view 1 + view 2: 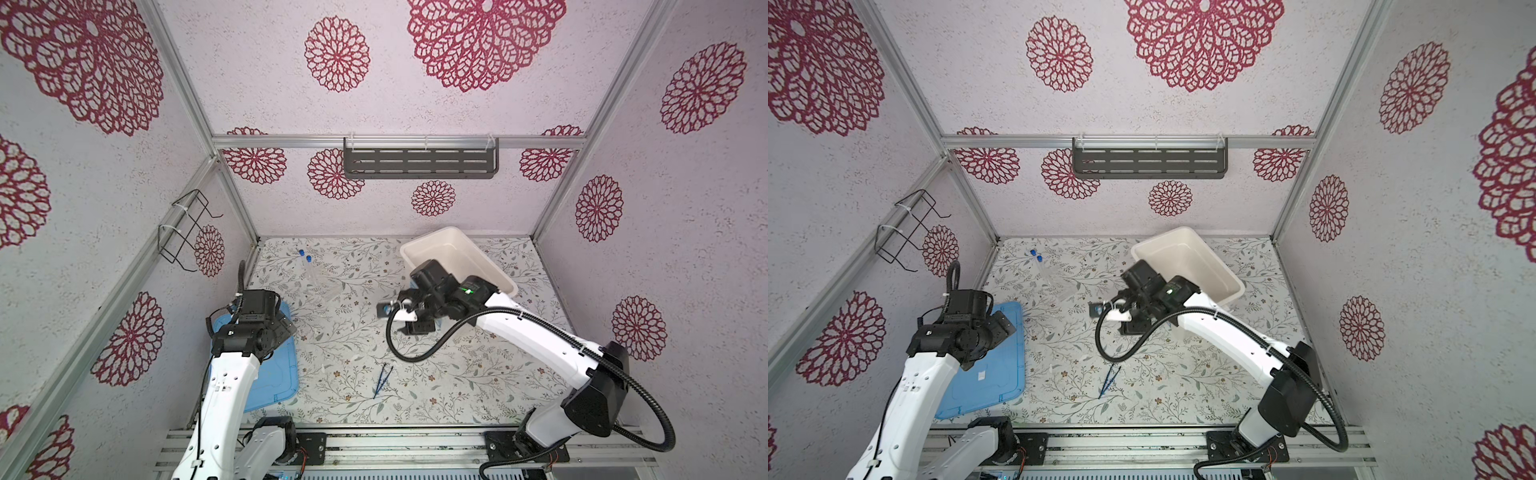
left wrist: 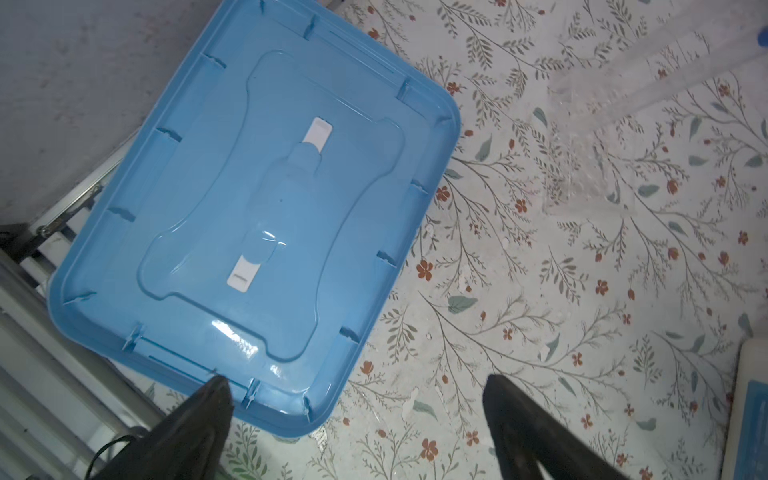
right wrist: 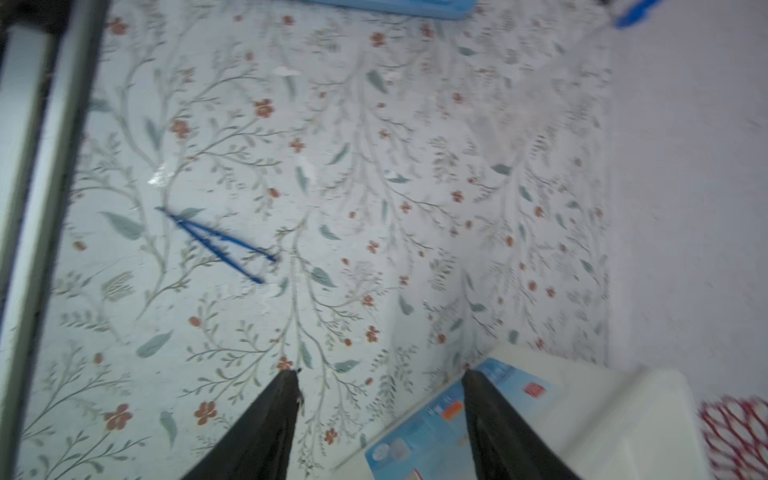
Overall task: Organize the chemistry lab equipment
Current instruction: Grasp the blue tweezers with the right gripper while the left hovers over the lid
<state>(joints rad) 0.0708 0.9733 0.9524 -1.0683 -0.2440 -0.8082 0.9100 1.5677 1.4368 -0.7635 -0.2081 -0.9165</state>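
Note:
Two clear tubes with blue caps [image 1: 309,266] [image 1: 1040,266] lie side by side at the back left of the floral table; the left wrist view shows them as faint clear tubes [image 2: 648,70]. Dark blue tweezers [image 1: 382,380] [image 1: 1109,381] [image 3: 216,245] lie near the front middle, apart from both grippers. My left gripper [image 1: 286,329] [image 2: 355,386] hangs open over a corner of the blue lid, holding nothing. In the middle of the table my right gripper [image 1: 419,328] [image 3: 380,374] is open and empty beside the white tub; this view is blurred.
The big white tub [image 1: 453,249] [image 1: 1183,249] stands at the back right, with a blue label on its side [image 3: 440,415]. The flat light-blue lid [image 1: 274,374] [image 2: 249,199] lies underside up along the left wall. A metal rail borders the table's front edge.

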